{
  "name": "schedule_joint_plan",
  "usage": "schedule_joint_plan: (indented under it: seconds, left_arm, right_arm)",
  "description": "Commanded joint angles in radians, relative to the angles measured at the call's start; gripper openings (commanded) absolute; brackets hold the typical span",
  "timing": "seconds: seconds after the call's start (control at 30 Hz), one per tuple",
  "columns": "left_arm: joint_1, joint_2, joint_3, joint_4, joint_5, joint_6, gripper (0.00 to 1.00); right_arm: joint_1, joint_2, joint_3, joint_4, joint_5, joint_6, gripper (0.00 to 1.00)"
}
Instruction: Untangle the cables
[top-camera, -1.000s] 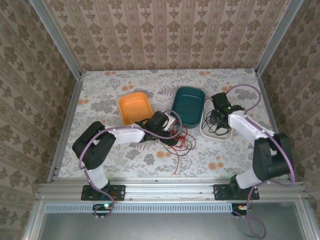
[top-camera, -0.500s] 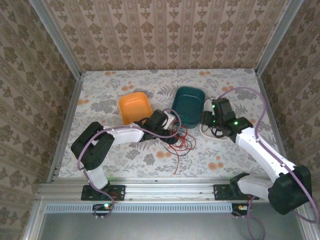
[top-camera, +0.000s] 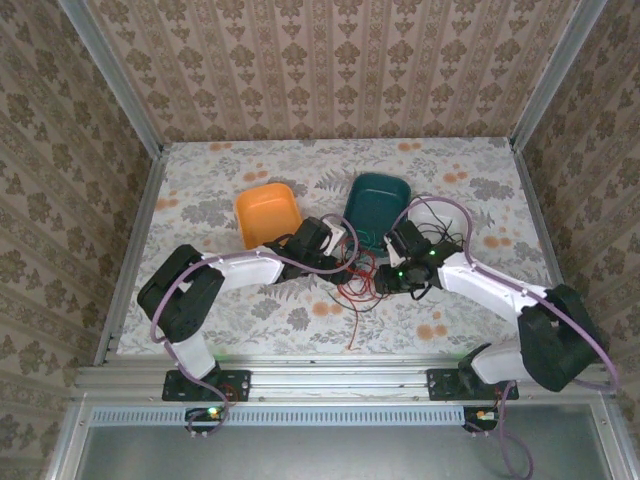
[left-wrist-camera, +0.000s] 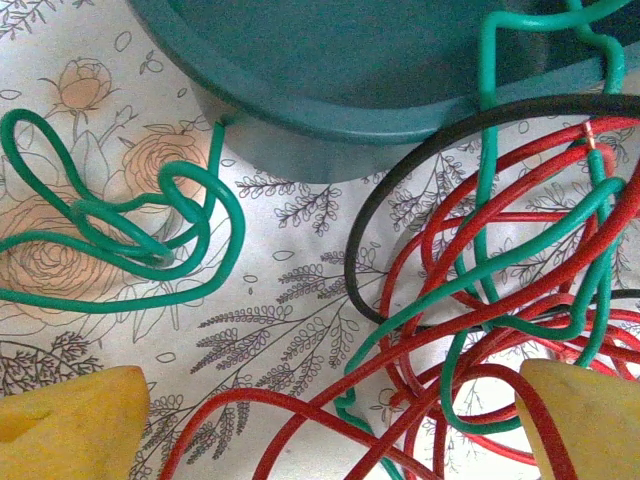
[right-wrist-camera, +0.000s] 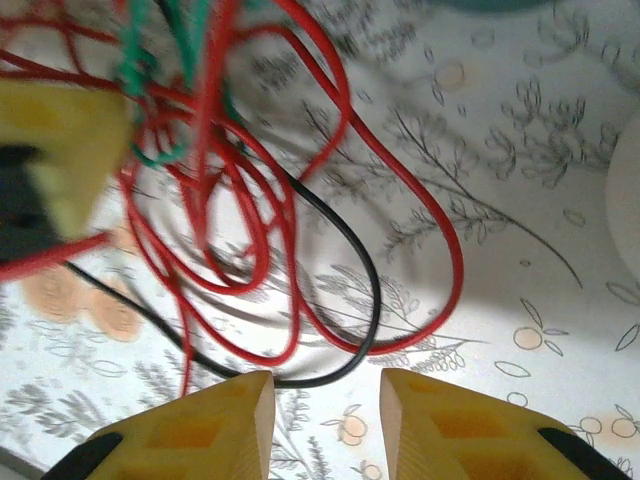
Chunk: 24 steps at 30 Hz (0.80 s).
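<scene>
Repositioning of the right gripper (top-camera: 386, 273) is the change: it has swung from the right side of the desk (top-camera: 250, 310) to the cables (top-camera: 358, 280), a red, black and green tangle just in front of the teal tray (top-camera: 378, 200). Its jaws stand partly open, with nothing between them. The left gripper (left-wrist-camera: 330, 420) remains over the same tangle, jaws wide, gripping nothing. Both arms now appear placed to separate strands; some black cable already lies apart in the white tray.

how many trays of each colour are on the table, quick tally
orange tray: 1
teal tray: 1
white tray: 1 (only its edge seen from the right wrist)
total: 3
</scene>
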Motion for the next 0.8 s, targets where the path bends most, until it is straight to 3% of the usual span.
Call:
schedule_joint_plan:
  seconds: [0.0,0.3,0.77]
  left_arm:
    - [-0.002,-0.028,-0.011,-0.007,-0.025,0.011,0.96]
    - [-0.026,-0.011,-0.002,-0.028,-0.047,0.034,0.97]
    - [-0.027,0.013,-0.010,-0.028,-0.049,0.037,0.97]
  right_arm:
    - [0.007,0.055,-0.026,-0.024,0.057,0.022,0.34]
    - [0.007,0.137,-0.005,0.048,0.079,0.029,0.31]
    - [0.011,0.076,0.029,0.016,0.049,-0.006,0.30]
